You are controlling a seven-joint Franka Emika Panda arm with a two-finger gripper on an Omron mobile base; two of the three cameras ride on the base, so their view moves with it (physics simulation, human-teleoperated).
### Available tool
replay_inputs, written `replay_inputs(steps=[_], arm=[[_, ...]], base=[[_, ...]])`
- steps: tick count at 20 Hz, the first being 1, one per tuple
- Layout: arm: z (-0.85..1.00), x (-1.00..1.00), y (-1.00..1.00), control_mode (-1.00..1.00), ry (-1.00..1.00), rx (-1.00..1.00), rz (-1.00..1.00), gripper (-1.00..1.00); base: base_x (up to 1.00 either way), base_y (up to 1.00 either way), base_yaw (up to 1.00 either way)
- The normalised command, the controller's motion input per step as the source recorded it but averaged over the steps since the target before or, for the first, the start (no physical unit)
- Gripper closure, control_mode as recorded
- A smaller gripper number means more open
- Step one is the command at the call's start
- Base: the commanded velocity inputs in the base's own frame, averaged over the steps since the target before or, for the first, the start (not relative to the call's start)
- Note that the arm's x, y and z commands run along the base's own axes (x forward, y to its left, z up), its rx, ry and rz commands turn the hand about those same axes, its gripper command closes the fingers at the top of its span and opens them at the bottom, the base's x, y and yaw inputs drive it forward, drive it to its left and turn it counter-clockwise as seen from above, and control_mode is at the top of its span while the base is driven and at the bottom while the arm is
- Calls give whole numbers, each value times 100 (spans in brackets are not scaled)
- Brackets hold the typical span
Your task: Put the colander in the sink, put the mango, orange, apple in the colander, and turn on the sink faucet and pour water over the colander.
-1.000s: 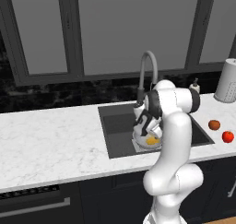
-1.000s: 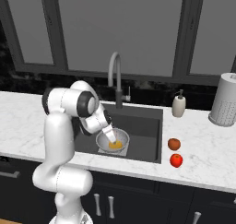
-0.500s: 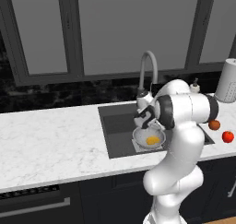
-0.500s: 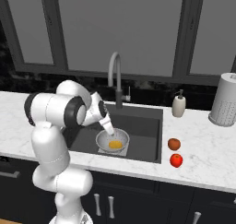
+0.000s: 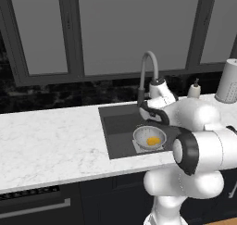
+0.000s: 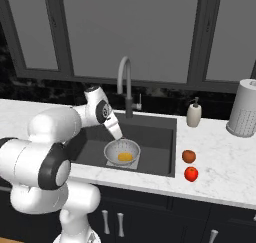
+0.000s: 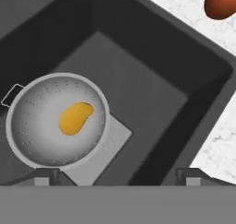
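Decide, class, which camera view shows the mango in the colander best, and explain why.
The hand view: it looks straight down into the colander, so the mango shows large, whole and unobstructed. In the left base view and right base view it is a small yellow patch.
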Motion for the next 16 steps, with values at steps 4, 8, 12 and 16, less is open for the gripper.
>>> replay_inputs(steps=[4,8,12,16], arm=[[86,-96,-12,-100,6,3,19,-100],[62,-98,-62,-100,0,2,21,-100],[44,-45,-98,-100,1,8,17,-100],[8,-3,-100,-100,6,8,15,-100]], base=[[0,0,0],[0,0,0],[0,0,0],[0,0,0]])
